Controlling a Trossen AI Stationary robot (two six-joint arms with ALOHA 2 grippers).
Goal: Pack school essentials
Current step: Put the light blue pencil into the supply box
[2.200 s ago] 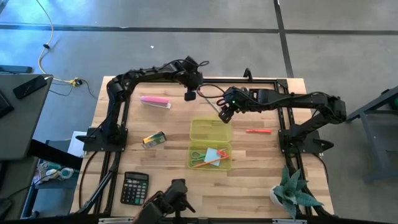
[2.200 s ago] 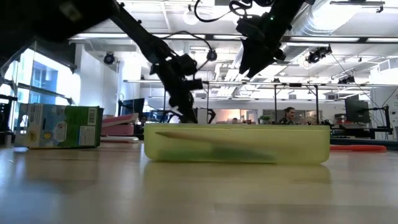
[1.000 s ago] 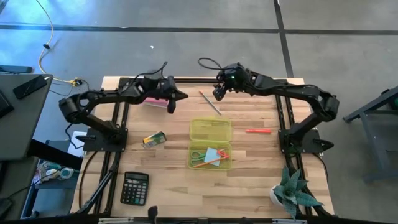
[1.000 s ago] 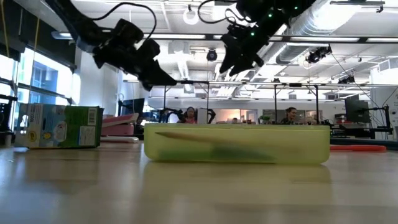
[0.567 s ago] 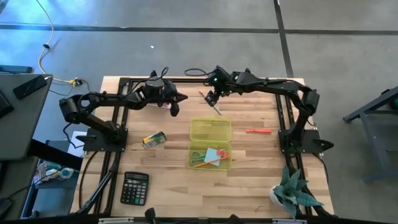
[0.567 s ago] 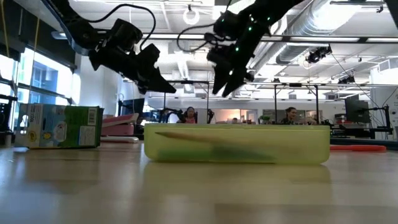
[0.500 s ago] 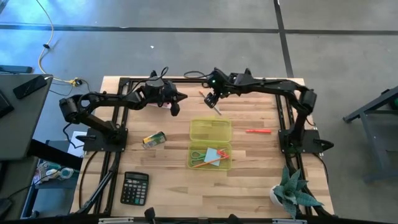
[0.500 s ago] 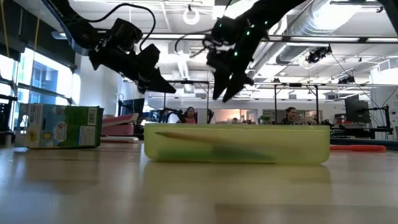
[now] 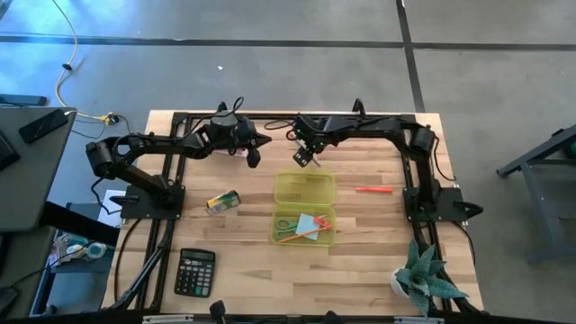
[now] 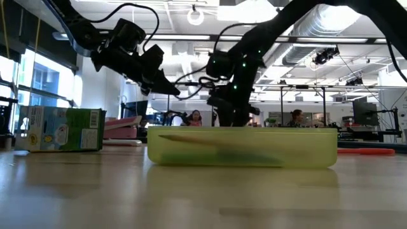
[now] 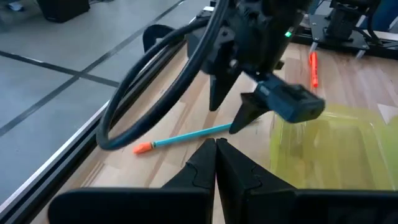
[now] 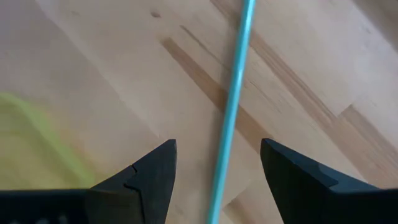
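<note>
- My right gripper (image 12: 214,168) is spread wide and holds nothing; its fingers straddle the thin greenish pencil (image 12: 232,106) lying on the wooden table (image 12: 93,56), just beside the yellow-green case (image 9: 304,188).
- I'd judge the best approach is to come straight down, keep the shaft centred, and close gently so the slim round stick doesn't roll.
- My left gripper (image 11: 216,152) is pressed shut, empty, hovering nearby.
- The pencil looks smooth, with an orange tip.
</note>
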